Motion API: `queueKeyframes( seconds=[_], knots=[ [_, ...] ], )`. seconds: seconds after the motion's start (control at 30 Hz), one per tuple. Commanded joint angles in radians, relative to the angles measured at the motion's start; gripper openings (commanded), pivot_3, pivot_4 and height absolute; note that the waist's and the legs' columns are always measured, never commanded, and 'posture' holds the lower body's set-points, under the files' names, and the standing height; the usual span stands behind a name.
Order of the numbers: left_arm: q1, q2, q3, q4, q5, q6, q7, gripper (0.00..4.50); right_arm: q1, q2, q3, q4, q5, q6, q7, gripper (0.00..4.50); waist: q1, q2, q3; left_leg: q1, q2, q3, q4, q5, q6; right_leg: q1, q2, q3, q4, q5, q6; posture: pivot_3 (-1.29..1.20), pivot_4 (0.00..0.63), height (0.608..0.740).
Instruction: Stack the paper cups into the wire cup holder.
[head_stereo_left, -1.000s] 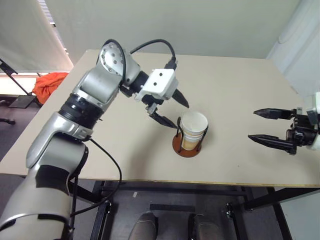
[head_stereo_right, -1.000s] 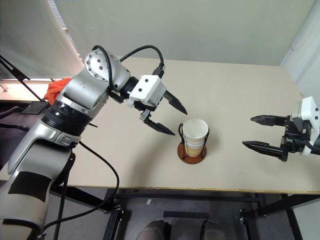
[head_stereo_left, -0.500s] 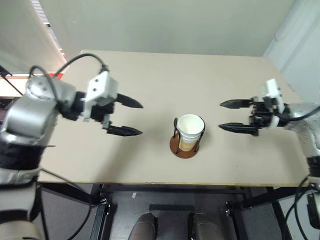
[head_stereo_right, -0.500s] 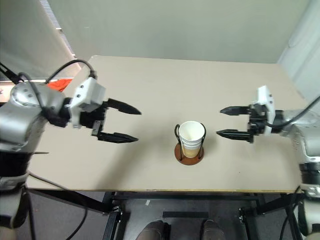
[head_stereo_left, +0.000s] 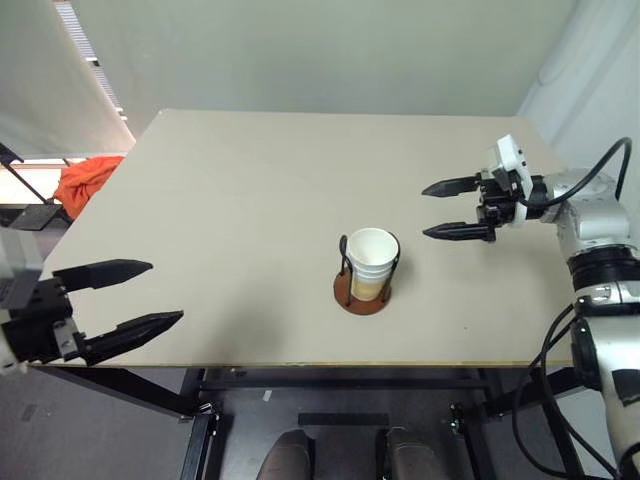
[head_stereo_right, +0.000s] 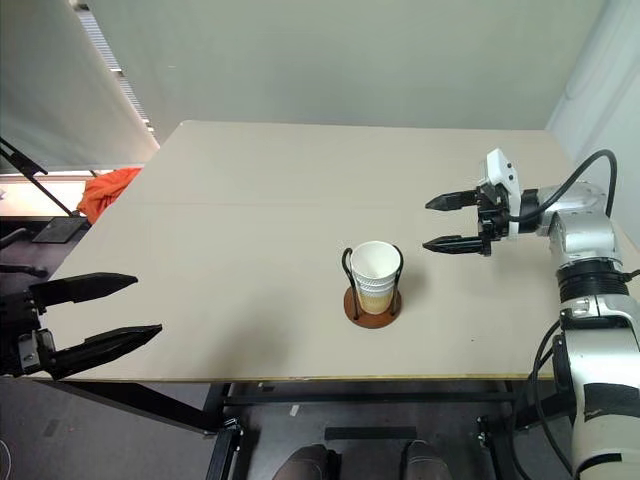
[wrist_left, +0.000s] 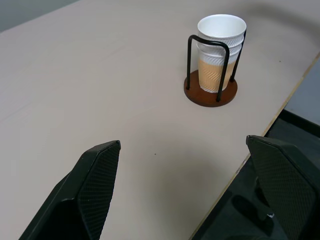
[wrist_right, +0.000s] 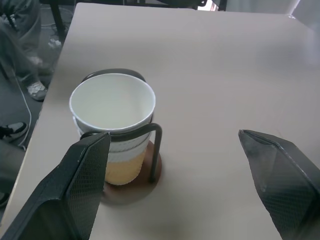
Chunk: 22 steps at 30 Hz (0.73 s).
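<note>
The paper cups (head_stereo_left: 371, 262) sit nested in one stack, white rims on top and a tan ribbed sleeve below, inside the wire cup holder (head_stereo_left: 361, 297). The holder's reddish-brown base stands near the table's front edge, with dark wire loops on either side of the stack. My left gripper (head_stereo_left: 140, 294) is open and empty at the table's front left corner, far from the holder. My right gripper (head_stereo_left: 428, 210) is open and empty, hovering level just right of the cups and pointing at them. The stack also shows in the left wrist view as cups (wrist_left: 220, 50) and in the right wrist view as cups (wrist_right: 112, 120).
The beige table (head_stereo_left: 250, 190) is bare apart from the holder. An orange cloth (head_stereo_left: 85, 180) lies on the floor to the left, beside a black stand. A person's legs and shoes (wrist_right: 30, 75) show beyond the table edge in the right wrist view.
My left gripper has pulled back from beside the cups to the table's front left corner. My right gripper has come in from the right edge toward the holder. The camera view has shifted.
</note>
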Motion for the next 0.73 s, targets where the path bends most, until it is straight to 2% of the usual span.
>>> queueKeyframes(
  seconds=[0.03, 0.73],
  knots=[
    [0.014, 0.004, 0.030, -0.014, -0.035, -0.024, 0.040, 4.42, -0.043, -0.003, -0.020, 0.043, -0.024, -0.043, 0.014, 4.36, -0.003, 0.000, 0.000, 0.000, 0.000, 0.000, 0.000, 0.001, 0.000, 0.000, 0.000, 0.000, 0.000, 0.001, -0.001, 0.00, 0.150, 0.740],
    [0.099, 0.005, 0.046, -0.038, -0.163, -0.065, 0.179, 4.42, -0.112, 0.016, -0.029, 0.123, -0.079, -0.075, -0.003, 4.36, -0.009, 0.003, 0.001, 0.000, 0.001, -0.001, -0.009, -0.002, -0.005, -0.004, 0.001, 0.000, -0.003, 0.001, -0.002, 0.00, 0.150, 0.740]
  ],
)
